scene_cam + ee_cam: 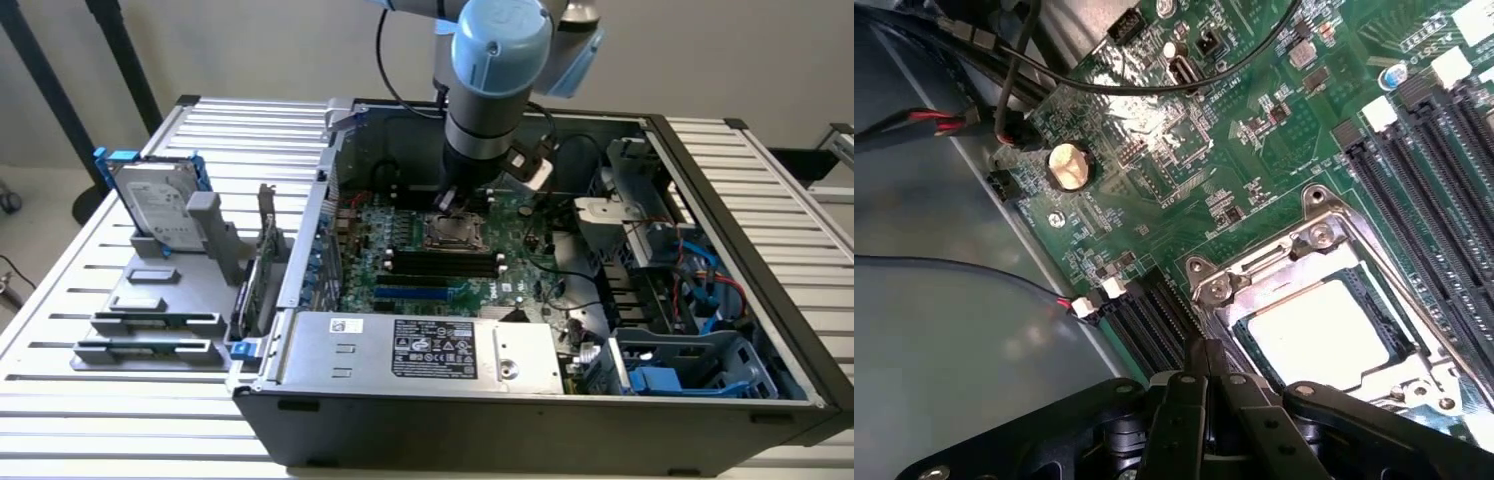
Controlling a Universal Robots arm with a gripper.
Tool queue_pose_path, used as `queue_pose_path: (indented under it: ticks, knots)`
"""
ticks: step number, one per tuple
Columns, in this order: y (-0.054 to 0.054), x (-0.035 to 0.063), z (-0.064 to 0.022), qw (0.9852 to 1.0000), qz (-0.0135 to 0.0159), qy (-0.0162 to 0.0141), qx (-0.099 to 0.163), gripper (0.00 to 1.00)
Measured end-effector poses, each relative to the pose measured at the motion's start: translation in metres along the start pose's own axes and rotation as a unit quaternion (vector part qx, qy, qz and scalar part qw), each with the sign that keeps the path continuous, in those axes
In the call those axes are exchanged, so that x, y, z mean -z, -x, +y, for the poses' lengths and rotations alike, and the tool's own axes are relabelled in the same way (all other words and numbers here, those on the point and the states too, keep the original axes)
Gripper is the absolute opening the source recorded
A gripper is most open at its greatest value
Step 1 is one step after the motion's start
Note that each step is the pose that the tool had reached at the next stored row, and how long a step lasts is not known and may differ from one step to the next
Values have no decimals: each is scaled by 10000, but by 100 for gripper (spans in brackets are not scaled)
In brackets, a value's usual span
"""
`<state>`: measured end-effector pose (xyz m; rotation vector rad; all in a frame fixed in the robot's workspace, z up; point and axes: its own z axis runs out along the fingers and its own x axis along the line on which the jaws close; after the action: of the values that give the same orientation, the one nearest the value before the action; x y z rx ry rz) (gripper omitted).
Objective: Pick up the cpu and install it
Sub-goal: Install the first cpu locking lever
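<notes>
The cpu (1319, 335), a flat square chip with a pale silvery top, lies inside the metal socket frame (1309, 240) on the green motherboard. My gripper (1204, 362) is shut, its black fingers pressed together with nothing visible between them, their tips just beside the socket's edge. In the exterior view the gripper (451, 207) hangs low inside the open computer case, directly over the socket (458, 237).
Black memory slots (441, 265) run beside the socket. The case walls (534, 410), a power supply (427, 345) and cables (694, 260) hem in the board. On the exterior view's left, a grey holder (147, 320) and a hard drive in a blue frame (154, 205) stand on the slatted table.
</notes>
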<state>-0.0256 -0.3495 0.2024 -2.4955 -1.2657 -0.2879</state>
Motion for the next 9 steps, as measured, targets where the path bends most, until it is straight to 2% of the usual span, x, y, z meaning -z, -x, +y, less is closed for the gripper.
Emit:
queue_pose_path:
  ticks: [9]
  knots:
    - [198, 239, 143, 10000, -15, -56, -33, 11]
